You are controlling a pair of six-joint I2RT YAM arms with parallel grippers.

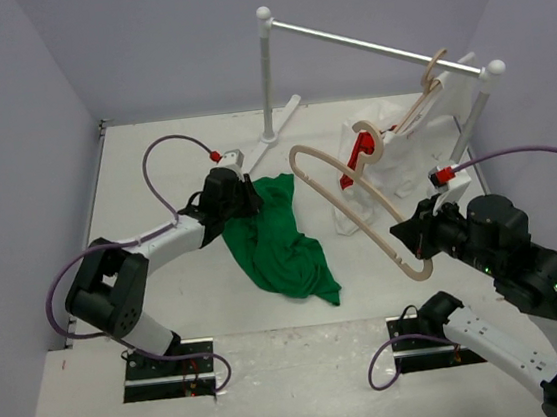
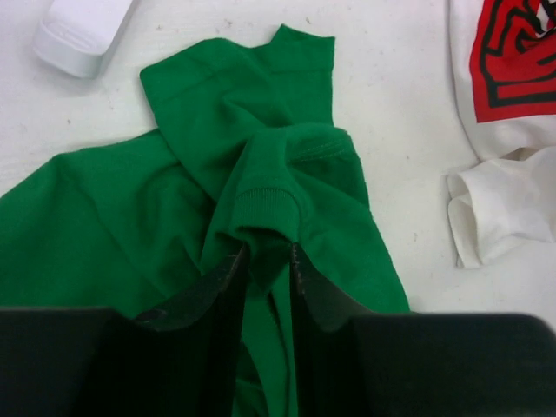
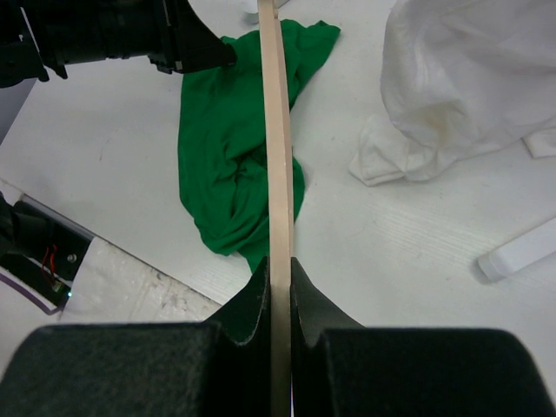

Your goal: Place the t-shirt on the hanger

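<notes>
The green t-shirt (image 1: 278, 244) lies crumpled on the white table, left of centre. My left gripper (image 1: 252, 199) is low over its upper edge. In the left wrist view its jaws (image 2: 268, 252) stand a little apart, open, with the ribbed collar fold of the t-shirt (image 2: 261, 156) at their tips and green cloth in the gap. My right gripper (image 1: 402, 235) is shut on the lower arm of the light wooden hanger (image 1: 359, 204) and holds it above the table. Its hook points toward the rack. From the right wrist, the hanger (image 3: 278, 130) runs straight out of the shut gripper (image 3: 278, 261) over the t-shirt (image 3: 226, 148).
A white clothes rack (image 1: 371, 47) stands at the back, with a second wooden hanger (image 1: 426, 91) on its rail. A white garment with a red print (image 1: 393, 155) hangs from it, right of the green shirt. The rack's white foot (image 2: 82, 30) lies near the shirt's far edge.
</notes>
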